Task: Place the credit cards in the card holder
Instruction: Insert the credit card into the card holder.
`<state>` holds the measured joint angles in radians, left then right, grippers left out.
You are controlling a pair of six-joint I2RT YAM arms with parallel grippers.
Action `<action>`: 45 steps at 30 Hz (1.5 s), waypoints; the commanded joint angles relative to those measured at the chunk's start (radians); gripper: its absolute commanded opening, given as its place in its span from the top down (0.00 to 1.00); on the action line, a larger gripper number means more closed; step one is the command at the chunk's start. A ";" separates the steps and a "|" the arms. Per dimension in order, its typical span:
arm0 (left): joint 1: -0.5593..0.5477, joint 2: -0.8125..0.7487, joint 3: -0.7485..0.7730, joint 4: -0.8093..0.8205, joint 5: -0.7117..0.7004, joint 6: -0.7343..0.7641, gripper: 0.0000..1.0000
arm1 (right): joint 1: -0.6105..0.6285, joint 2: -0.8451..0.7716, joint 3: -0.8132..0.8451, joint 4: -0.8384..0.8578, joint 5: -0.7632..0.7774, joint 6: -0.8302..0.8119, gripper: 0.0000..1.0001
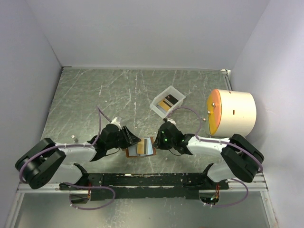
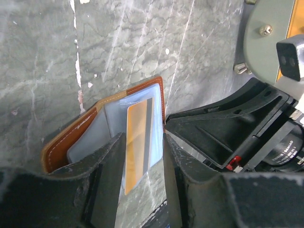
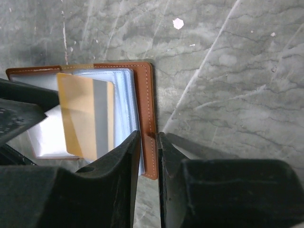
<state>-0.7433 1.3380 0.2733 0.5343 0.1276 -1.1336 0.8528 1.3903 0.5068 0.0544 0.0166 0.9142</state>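
The brown card holder lies open on the table between my two grippers, clear pockets up. An orange credit card with a grey stripe lies on its clear pockets, one end sticking out past them; it also shows in the right wrist view. My left gripper is open and straddles this card without clamping it. My right gripper is shut on the card holder's brown right edge. Another yellow card lies in the white tray.
The small white tray stands behind the card holder, right of centre. A large white cylinder with an orange face stands at the right. White walls close the back and sides. The arms' black base rail runs along the near edge.
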 commanded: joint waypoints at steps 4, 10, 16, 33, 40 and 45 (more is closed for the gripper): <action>-0.005 -0.091 0.047 -0.235 -0.062 0.038 0.55 | 0.006 -0.046 0.024 -0.068 0.040 -0.039 0.79; -0.006 -0.061 0.063 -0.296 -0.035 0.048 0.77 | 0.013 -0.030 0.019 -0.061 0.023 -0.038 0.80; -0.009 -0.015 0.084 -0.352 -0.035 0.050 0.91 | 0.027 -0.033 0.020 -0.064 0.033 -0.035 0.80; -0.059 0.073 0.063 -0.206 0.031 -0.008 0.93 | 0.076 -0.013 0.008 -0.046 0.060 -0.003 0.80; -0.079 0.071 0.085 -0.228 0.016 -0.013 0.93 | 0.085 -0.011 0.010 -0.045 0.068 0.005 0.80; -0.101 0.095 0.097 -0.199 0.019 -0.032 0.93 | 0.096 -0.011 0.010 -0.043 0.084 0.019 0.81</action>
<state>-0.8009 1.4006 0.3504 0.3271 0.1131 -1.1458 0.9298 1.3731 0.5091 -0.0025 0.0727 0.9066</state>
